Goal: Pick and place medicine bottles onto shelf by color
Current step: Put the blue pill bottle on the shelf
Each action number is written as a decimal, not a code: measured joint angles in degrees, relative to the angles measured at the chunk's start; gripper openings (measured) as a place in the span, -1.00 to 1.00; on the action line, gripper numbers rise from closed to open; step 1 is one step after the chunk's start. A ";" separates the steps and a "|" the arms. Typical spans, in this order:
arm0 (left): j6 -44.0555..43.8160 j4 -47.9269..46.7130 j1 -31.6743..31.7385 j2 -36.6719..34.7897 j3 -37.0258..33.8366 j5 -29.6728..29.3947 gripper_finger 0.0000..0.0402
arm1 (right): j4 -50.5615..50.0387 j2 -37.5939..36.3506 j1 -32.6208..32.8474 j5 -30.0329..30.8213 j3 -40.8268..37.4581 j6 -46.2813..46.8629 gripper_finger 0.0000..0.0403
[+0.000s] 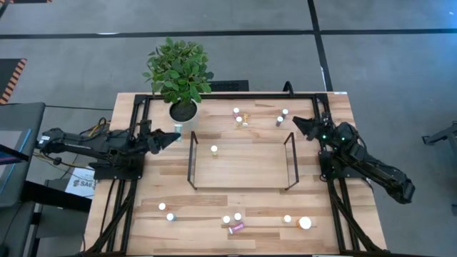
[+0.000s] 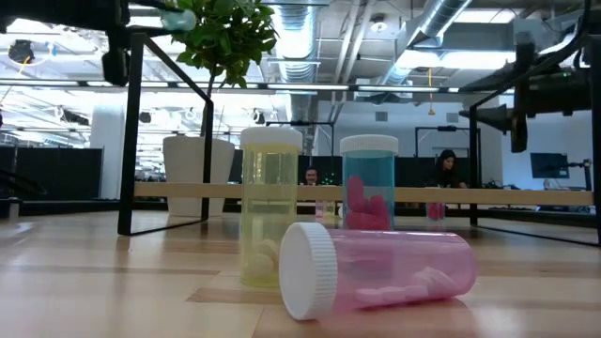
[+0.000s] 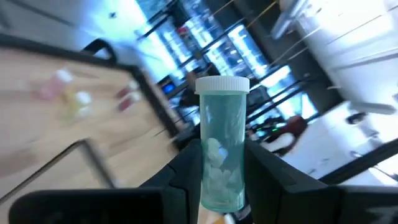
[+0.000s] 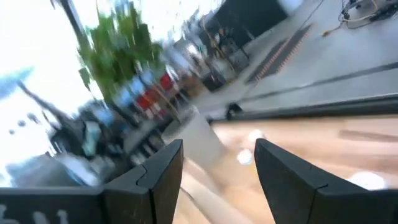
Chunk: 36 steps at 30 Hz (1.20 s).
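My left gripper [image 1: 173, 135] hangs over the table's far left, beside the shelf's left wire frame, shut on a teal medicine bottle [image 3: 222, 149] with a white cap. The shelf [image 1: 243, 175] is a light-wood platform between two black wire frames; one white-capped bottle [image 1: 213, 149] stands on it. More medicine bottles stand beyond the shelf [image 1: 240, 116] and near the front edge [image 1: 230, 218]; a pink one [image 2: 376, 268] lies on its side there. My right gripper [image 1: 300, 123] is open at the far right, holding nothing. My left gripper pinches the teal bottle's lower body [image 3: 214, 186] between its two fingers [image 3: 186, 171], one on either side. The capped end [image 3: 222, 84] sticks out beyond the fingers. The bottle is lifted clear of the table.
A potted plant [image 1: 180, 75] in a white pot stands just beyond my left gripper. A wide white-orange bottle [image 1: 305, 223] sits at the near right. In the low view a yellow bottle [image 2: 270, 207] and a teal one [image 2: 369, 183] stand behind the pink one.
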 joint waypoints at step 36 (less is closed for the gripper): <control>14.67 -26.47 0.04 65.01 64.14 25.00 -0.61 | -27.91 35.06 30.76 -14.85 48.11 -23.70 0.11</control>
